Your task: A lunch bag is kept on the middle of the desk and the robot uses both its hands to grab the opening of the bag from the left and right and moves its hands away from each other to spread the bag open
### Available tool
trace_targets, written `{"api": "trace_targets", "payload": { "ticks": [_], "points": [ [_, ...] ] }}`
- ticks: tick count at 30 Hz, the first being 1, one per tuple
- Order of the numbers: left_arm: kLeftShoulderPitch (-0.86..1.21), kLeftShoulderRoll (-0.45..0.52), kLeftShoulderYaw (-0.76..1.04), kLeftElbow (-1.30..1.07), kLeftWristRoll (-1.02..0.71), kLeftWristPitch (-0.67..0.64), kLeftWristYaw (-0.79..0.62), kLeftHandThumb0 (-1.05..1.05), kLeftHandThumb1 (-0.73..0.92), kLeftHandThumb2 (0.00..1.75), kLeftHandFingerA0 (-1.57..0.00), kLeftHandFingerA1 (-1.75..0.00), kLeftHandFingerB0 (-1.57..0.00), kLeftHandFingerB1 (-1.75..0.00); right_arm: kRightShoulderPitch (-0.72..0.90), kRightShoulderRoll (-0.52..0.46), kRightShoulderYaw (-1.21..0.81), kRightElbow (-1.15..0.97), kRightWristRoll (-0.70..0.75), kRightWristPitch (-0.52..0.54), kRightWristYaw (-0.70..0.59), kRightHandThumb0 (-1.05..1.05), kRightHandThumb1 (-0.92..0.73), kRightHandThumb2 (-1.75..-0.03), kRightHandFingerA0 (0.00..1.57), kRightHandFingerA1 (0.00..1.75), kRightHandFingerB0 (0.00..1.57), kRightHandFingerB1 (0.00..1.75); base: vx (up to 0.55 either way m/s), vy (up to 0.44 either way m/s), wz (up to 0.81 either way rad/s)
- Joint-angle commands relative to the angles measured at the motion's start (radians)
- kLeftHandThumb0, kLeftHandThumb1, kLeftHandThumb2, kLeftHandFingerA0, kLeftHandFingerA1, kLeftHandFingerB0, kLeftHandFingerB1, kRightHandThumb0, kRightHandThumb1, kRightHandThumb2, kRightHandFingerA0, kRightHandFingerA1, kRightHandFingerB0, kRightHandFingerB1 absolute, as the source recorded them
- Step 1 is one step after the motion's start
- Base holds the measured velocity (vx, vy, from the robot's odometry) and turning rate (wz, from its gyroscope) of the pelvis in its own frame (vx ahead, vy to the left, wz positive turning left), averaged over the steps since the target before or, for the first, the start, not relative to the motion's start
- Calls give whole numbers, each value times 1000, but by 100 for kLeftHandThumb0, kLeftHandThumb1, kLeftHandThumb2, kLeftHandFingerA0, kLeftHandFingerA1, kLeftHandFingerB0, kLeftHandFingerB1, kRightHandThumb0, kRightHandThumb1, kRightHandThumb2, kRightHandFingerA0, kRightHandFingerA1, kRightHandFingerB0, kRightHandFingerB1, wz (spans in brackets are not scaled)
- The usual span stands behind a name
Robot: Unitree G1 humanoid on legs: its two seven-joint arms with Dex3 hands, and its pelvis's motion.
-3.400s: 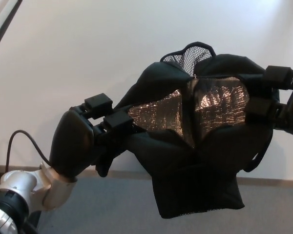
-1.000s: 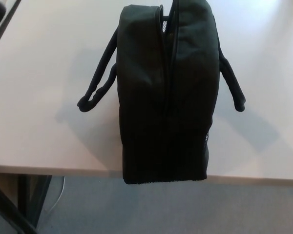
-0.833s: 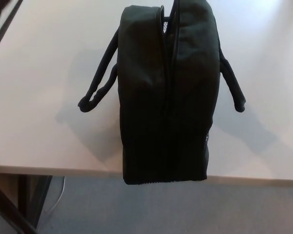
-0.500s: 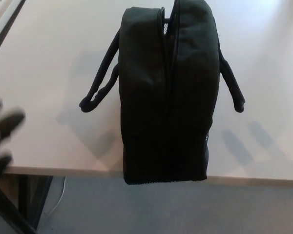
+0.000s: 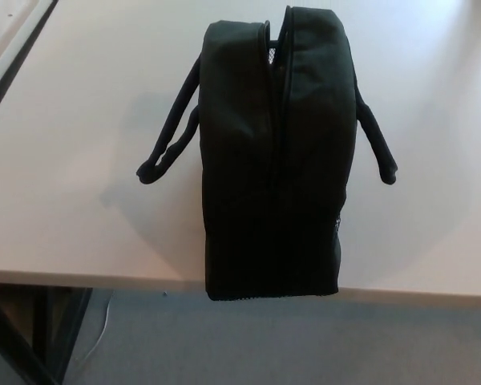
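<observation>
lunch bag [image 5: 272,160]: black, unzipped, handles splayed sideways | desk [image 5: 72,160] | hands: neither visible

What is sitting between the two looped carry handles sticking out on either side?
In the head view, only the black fabric lunch bag itself lies between the left handle and the right handle.

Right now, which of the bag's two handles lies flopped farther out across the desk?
The left handle: its loop reaches farther from the lunch bag than the right handle.
</observation>
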Motion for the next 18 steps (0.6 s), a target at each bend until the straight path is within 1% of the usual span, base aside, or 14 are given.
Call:
{"api": "trace_targets", "payload": {
  "ticks": [1, 2, 3, 4, 6, 7, 8, 9, 10, 11, 15, 16, 18],
  "points": [
    [-15, -16, 1, 66, -118, -178, -118, -60, 89, 69, -44, -37, -34, -32, -53, 52, 63, 153, 86, -56, 36, -56, -57, -93, 0, 43, 0, 39, 0, 0, 0],
    [-17, -15, 4, 63, -126, -181, -133, -60, 89, 69, -44, -37, -34, -32, -64, 51, 69, 158, 87, -56, 36, -56, -57, -93, 0, 43, 0, 39, 0, 0, 0],
    [-17, -17, 6, 60, -132, -178, -148, -63, 92, 70, -44, -37, -34, -33, -70, 48, 75, 159, 88, -53, 34, -54, -82, -64, 10, 32, 9, 26, 0, 0, 0],
    [-20, -20, 3, 60, -128, -166, -163, -55, 71, 109, -37, -54, -19, -46, -73, 42, 80, 150, 90, -43, 42, -58, -83, -69, 8, 29, 10, 21, 0, 0, 0],
    [-21, -22, -2, 64, -121, -150, -189, -55, 71, 108, -36, -54, -19, -45, -74, 33, 94, 143, 92, -35, 42, -58, -82, -69, 8, 31, 11, 21, 0, 0, 0],
    [-18, -20, -6, 60, -119, -138, -207, -56, 73, 108, -35, -53, -19, -45, -75, 29, 102, 140, 86, -27, 34, -61, -63, -94, 2, 40, 4, 29, 0, 0, 0],
    [-12, -19, -6, 53, -121, -129, -225, -59, 74, 109, -35, -53, -19, -45, -73, 26, 107, 136, 86, -18, 34, -57, -82, -64, 10, 32, 9, 25, 0, 0, 0],
    [-6, -18, -6, 45, -124, -123, -241, -59, 74, 109, -35, -53, -19, -45, -70, 25, 111, 132, 90, -10, 34, -57, -82, -64, 10, 32, 9, 25, 0, 0, 0],
    [3, -18, -8, 18, -112, -120, -240, -59, 74, 110, -36, -54, -20, -46, -72, 21, 114, 136, 93, -19, 29, -31, -61, -111, 2, 50, 0, 48, 0, 0, 0],
    [9, -20, -9, -1, -101, -117, -235, -63, 92, 68, -44, -37, -37, -33, -74, 18, 117, 138, 96, -25, 26, -31, -62, -111, 1, 49, 0, 48, 0, 0, 0],
    [19, -22, -6, -34, -82, -107, -226, -62, 91, 67, -48, -37, -38, -34, -82, 13, 127, 139, 110, -23, 30, -31, -62, -111, 1, 49, 0, 48, 0, 0, 0],
    [21, -15, -12, -38, -69, -80, -234, -59, 90, 67, -50, -38, -34, -32, -81, 9, 132, 135, 111, -25, 28, -32, -61, -110, 1, 49, 0, 48, 0, 0, 0],
    [19, -12, -14, -45, -57, -68, -228, -57, 89, 67, -51, -38, -33, -32, -83, 8, 135, 131, 115, -21, 34, -31, -61, -110, 1, 49, 0, 48, 0, 0, 0]
  ]
}}
